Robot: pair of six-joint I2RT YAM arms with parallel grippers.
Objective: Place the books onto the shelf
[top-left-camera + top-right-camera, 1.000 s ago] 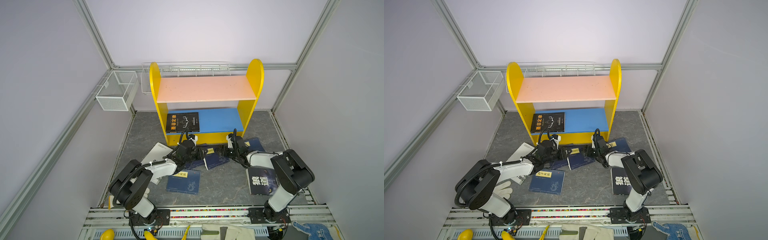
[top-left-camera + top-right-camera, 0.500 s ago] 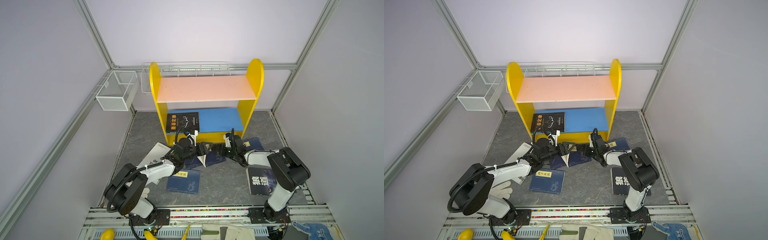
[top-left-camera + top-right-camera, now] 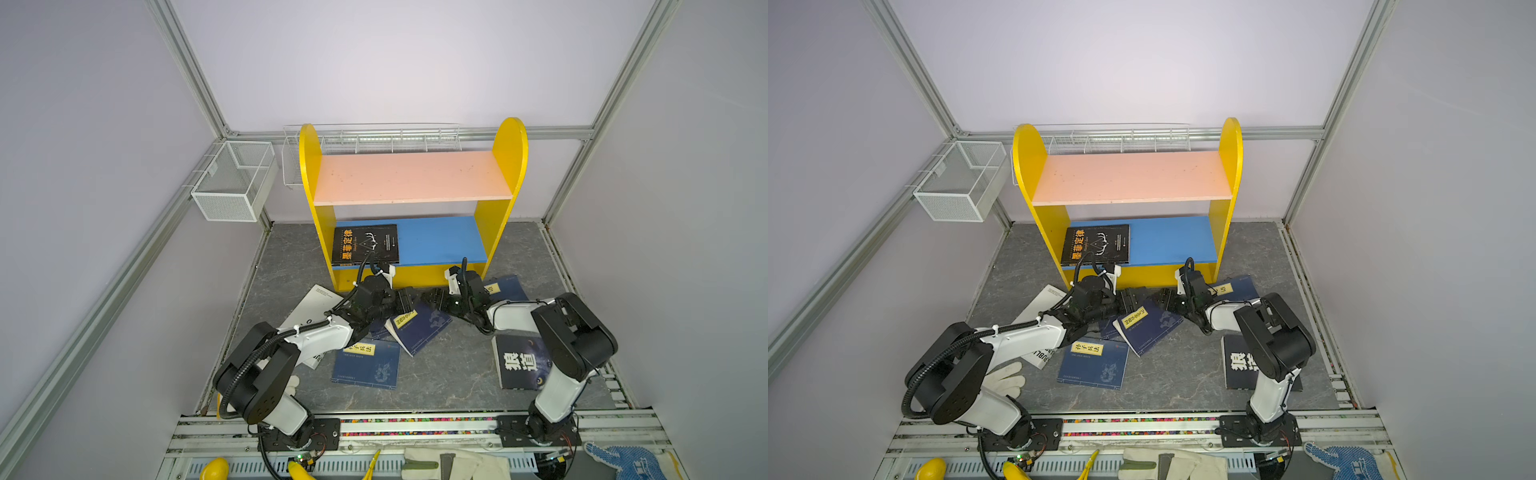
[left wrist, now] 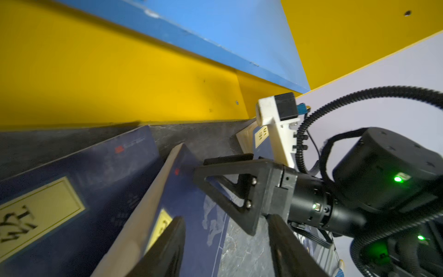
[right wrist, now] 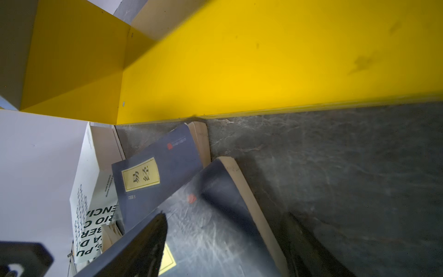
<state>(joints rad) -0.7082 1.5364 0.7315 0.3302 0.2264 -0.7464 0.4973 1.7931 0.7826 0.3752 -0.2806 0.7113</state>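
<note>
The shelf (image 3: 505, 166) stood at the worktop's (image 3: 449, 374) back edge. Low before it, the left gripper (image 3: 409, 300) and right gripper (image 3: 428, 297) each had jaws apart, gripping nothing. Between them a navy book (image 3: 419, 328) lay slanted on another, its long axis running back-right to front-left. The black book (image 3: 365, 245) lay flat at the blue lower board's (image 3: 440, 239) left end.
</note>
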